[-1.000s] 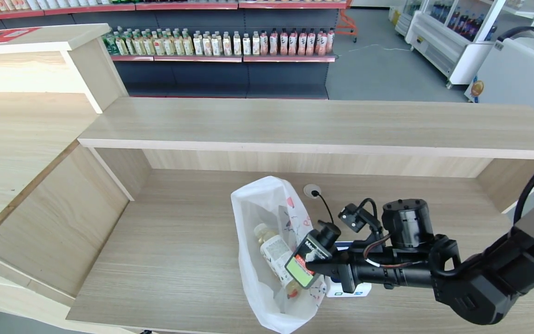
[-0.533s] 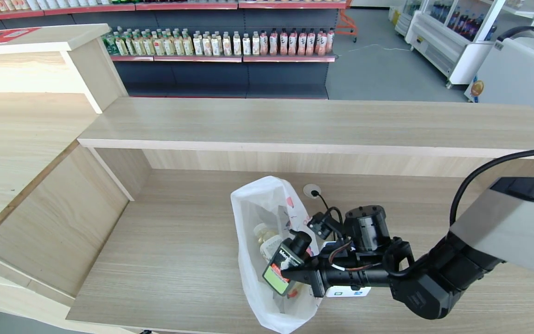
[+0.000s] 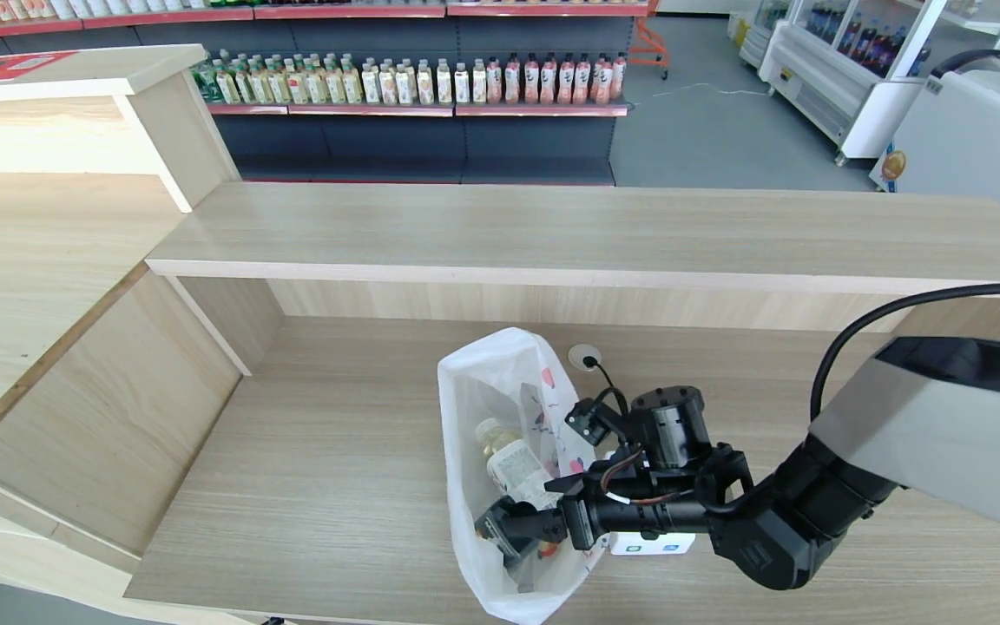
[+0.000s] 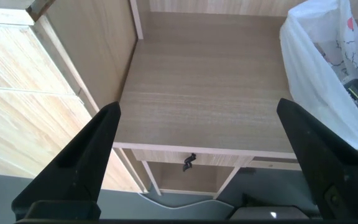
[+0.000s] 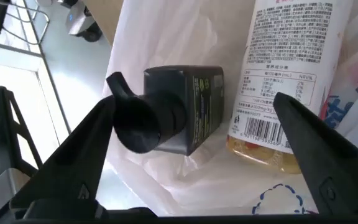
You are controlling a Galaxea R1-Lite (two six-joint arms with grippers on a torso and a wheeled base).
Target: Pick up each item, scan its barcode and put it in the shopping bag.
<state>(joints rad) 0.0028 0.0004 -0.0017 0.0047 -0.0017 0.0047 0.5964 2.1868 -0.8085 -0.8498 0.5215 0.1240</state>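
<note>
Because the right gripper [image 3: 500,534] sits deep inside the shopping bag [image 3: 500,373], the way out looks like the risky part. Its fingers are spread wide and grasp nothing. The dark bottle [image 5: 179,112] lies loose on the plastic between them, on its side, just beside the pale drink bottle [image 3: 513,464] at the bottom of the bag.

The bag stands close to the front edge of the counter [image 3: 335,451], left of its middle, and its thin wall drapes against the arm. If the gripper lifts out along a slanted path, an open finger could hook that wall or the rim and drag the whole bag with it. I judge a pull toward the front edge the worst case, since both bottles could tip out or go over with the bag.

A second worry is the dark bottle itself. It rests on sloping plastic, so a nudge from a finger could roll it against the pale bottle or wedge it under the gripper.

The left gripper [image 4: 197,106] hangs over the front edge toward the counter's left end, well apart from the bag. Its fingers are spread and empty, too far off to steady anything.
</note>
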